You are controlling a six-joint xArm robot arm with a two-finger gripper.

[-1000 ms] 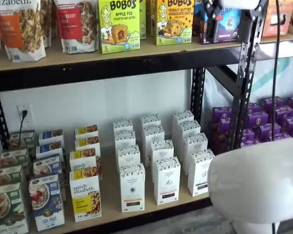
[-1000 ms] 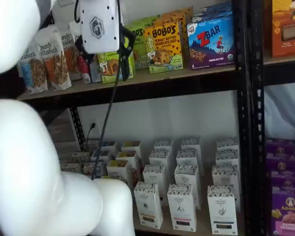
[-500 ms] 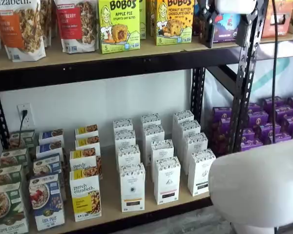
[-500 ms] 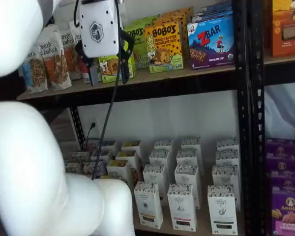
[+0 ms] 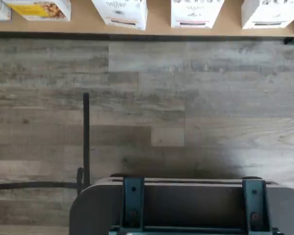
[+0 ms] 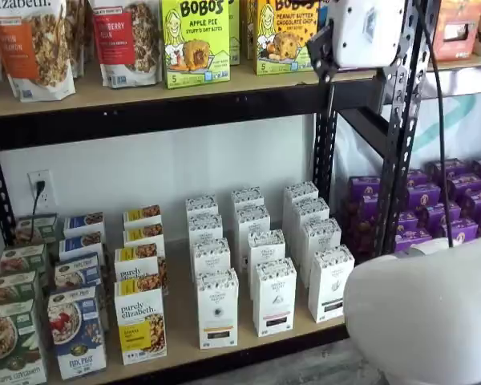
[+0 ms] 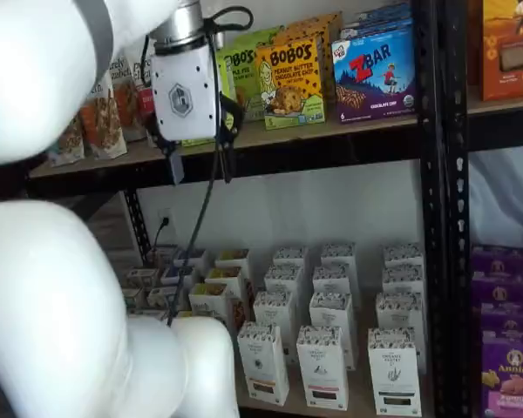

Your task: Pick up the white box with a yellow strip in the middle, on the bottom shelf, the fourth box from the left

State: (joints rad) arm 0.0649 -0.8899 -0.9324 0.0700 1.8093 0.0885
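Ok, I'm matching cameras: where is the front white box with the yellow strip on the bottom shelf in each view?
Wrist view: the white box, partly cut off, at the front edge of the bottom shelf.
Shelf view: front of the leftmost white row.
Shelf view: front row, just right of the arm.
Shared landmark: the black-strip carton beside it.

Mock shop: rack shelves [image 6: 184, 95] stocked with boxed snacks [image 6: 196, 42] (retail rows).
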